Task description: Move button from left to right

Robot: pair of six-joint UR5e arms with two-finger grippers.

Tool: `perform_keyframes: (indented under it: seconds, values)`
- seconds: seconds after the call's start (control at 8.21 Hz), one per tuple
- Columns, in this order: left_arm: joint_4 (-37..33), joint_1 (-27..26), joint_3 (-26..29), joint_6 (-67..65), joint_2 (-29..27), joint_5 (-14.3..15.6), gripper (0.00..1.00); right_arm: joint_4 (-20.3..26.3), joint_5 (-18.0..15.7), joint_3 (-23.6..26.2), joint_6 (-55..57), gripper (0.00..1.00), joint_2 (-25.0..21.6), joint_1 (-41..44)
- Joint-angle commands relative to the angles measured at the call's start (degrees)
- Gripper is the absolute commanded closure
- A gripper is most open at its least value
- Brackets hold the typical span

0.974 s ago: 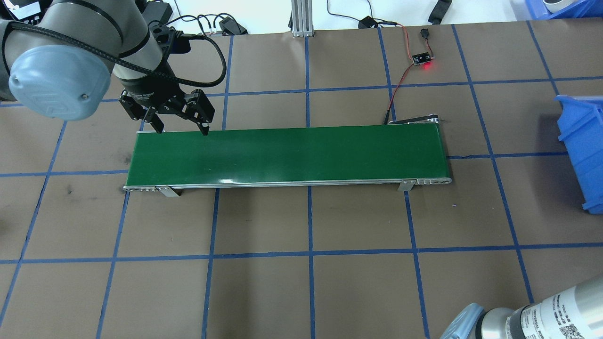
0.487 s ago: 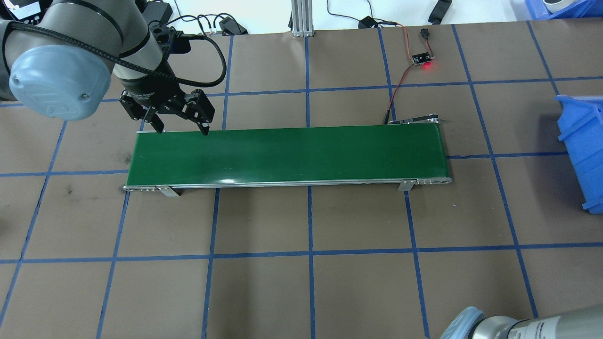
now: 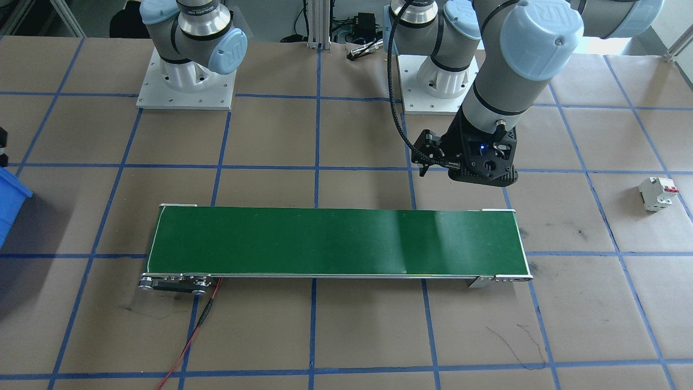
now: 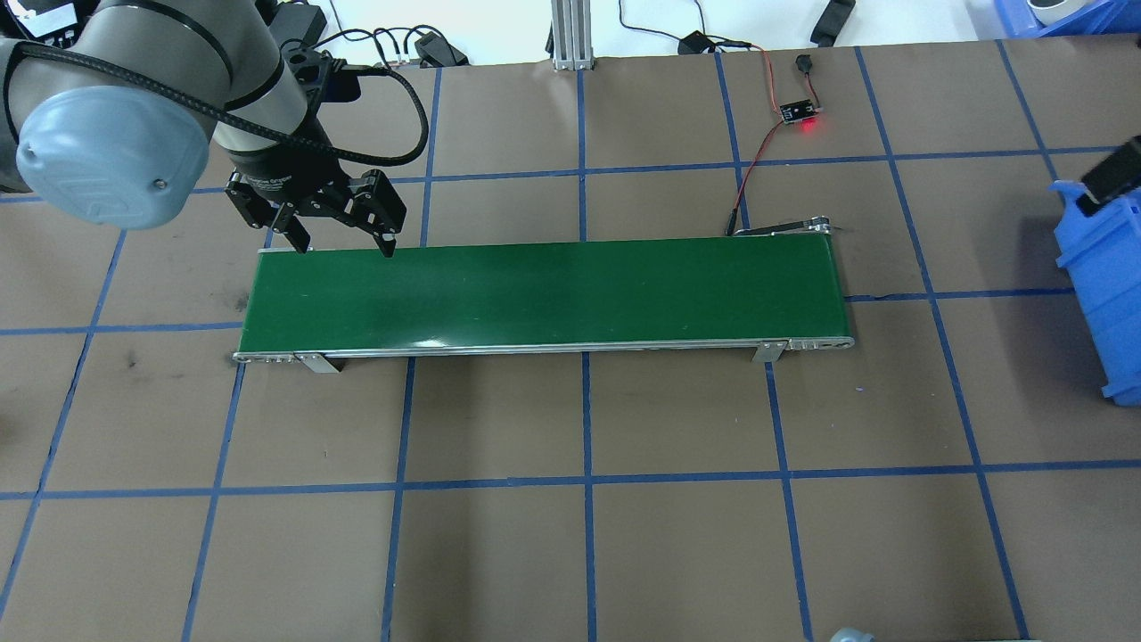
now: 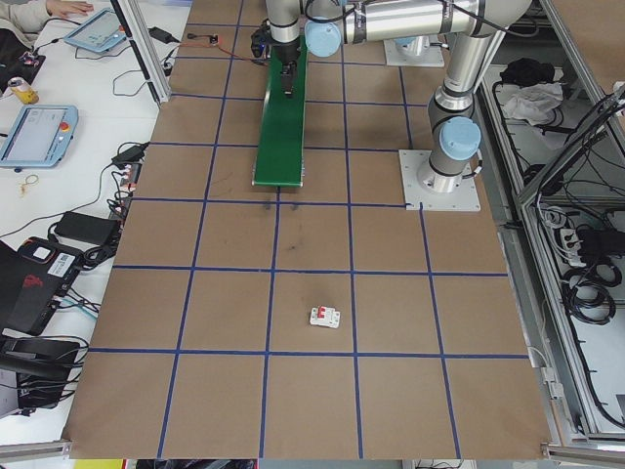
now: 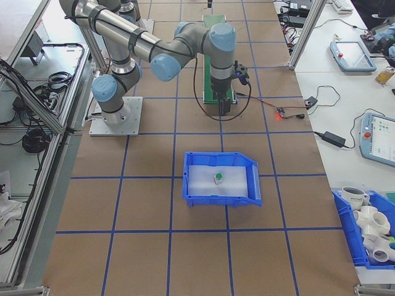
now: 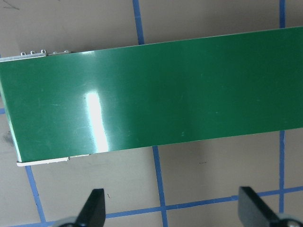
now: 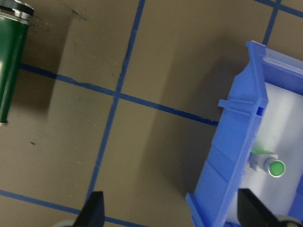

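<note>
The worktop (image 4: 677, 553) is covered in brown paper and divided into squares by blue tape (image 4: 588, 481). It is framed by aluminium posts (image 5: 146, 49). A white side bench (image 6: 352, 92) with tablets (image 6: 378, 137) and cables is seen beside it.

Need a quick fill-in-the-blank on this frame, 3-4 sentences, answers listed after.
1. The button sits inside the ______ bin.
2. The belt of the conveyor is ______ in colour and carries nothing.
3. The left gripper hangs over the conveyor's end with its jaws ______.
4. The circuit breaker has ______ toggles.

Missing words: blue; green; open; red
</note>
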Motion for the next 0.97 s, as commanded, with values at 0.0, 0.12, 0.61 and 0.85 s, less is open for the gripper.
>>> perform_keyframes:
  seconds: [0.0,0.12,0.61,0.85]
  values:
    - [0.0,0.0,0.0,0.1,0.0,0.1,0.00,1.1,-0.7,-0.4,23.4,0.00,-1.6,15.8]
    - [0.1,0.0,0.0,0.1,0.1,0.1,0.00,1.7,-1.6,-0.4,29.4,0.00,-1.6,19.6]
    - [0.7,0.0,-0.2,-2.9,0.2,2.0,0.00,3.1,-1.9,-0.3,42.2,0.00,-1.4,28.2]
    - [0.9,-0.3,-0.1,-6.3,0.2,2.0,0.00,3.3,-2.0,-0.3,42.4,0.00,-1.4,28.3]
